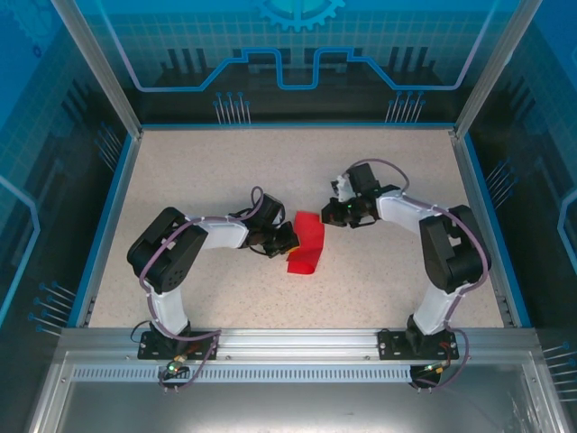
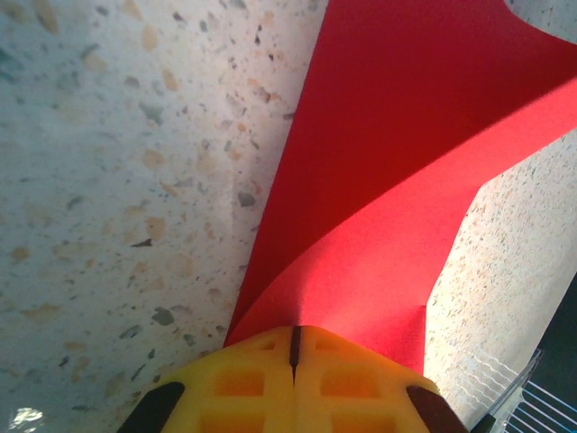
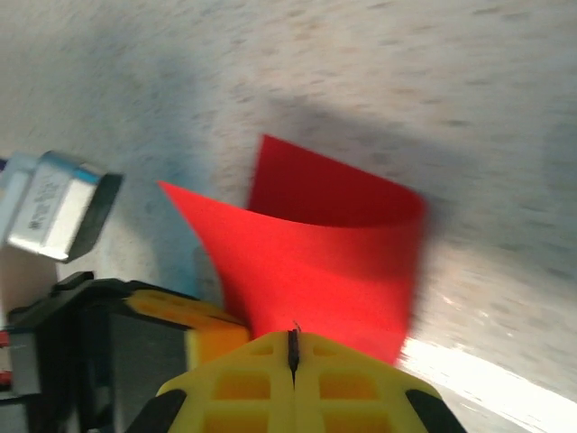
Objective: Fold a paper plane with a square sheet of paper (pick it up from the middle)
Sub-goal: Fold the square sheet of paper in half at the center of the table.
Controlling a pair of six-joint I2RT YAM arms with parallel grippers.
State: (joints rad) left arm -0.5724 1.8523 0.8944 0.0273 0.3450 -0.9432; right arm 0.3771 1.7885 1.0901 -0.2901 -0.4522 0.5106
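- The square sheet of paper (image 2: 379, 180) is thin, matte red and curled above the speckled surface (image 2: 108, 180).
- My left jaws and right jaws each pinch one edge of it.
- My left arm (image 1: 216, 236) and right arm (image 1: 406, 212) reach inward, elbows bent.

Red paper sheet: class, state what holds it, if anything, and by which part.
Both hold the red paper sheet: the left end effector and the right end effector each pinch it by an edge, and it curls between them.

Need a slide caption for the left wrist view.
The left gripper shut on an edge of the curling red square sheet of paper above the speckled table.
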